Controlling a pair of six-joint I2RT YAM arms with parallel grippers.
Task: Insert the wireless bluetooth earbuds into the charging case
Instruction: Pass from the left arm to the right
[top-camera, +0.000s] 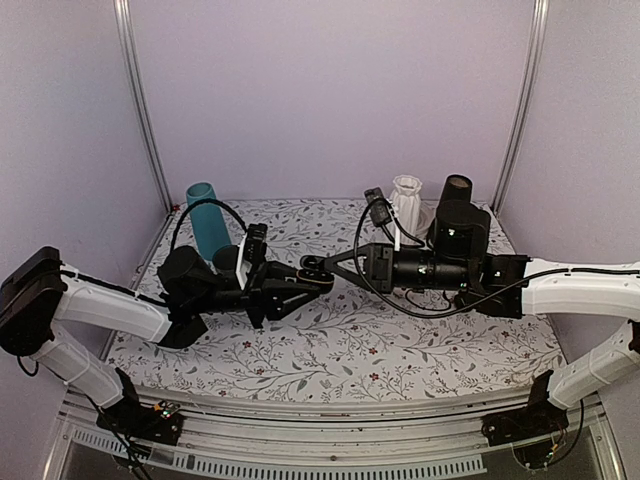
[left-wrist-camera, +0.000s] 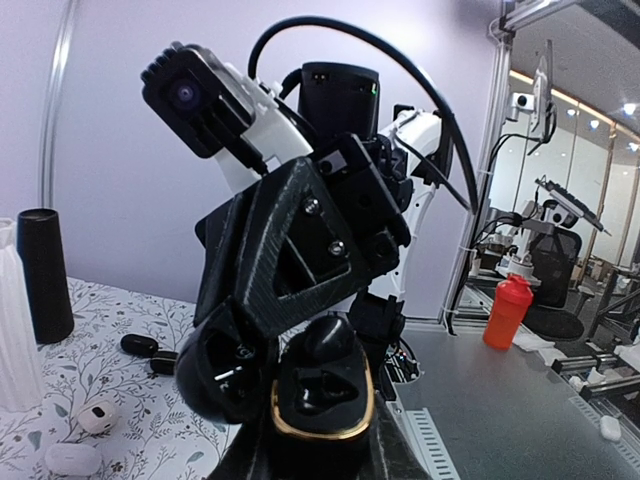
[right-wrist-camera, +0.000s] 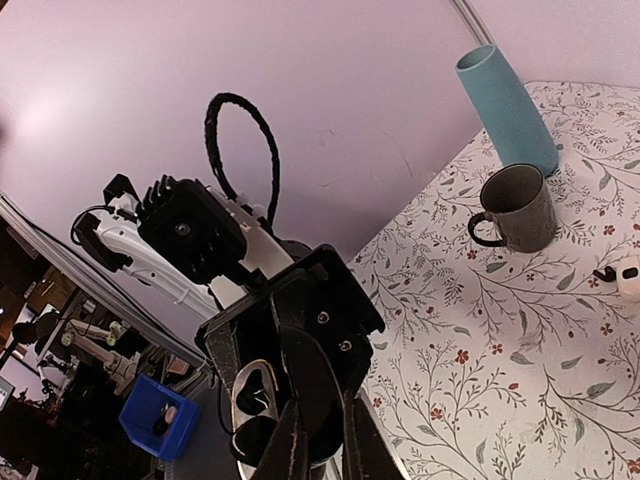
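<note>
Top external | left tool grasping charging case | right tool clenched at it | mug, teal vase behind

Tumbler back left, mug just before it; vase beside cylinder back right; charging case in left jaws, mid-table.

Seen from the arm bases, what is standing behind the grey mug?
A teal vase stands close behind the grey mug, then the lilac wall. The mug covers part of the vase's foot, so whether they touch cannot be told.
</note>
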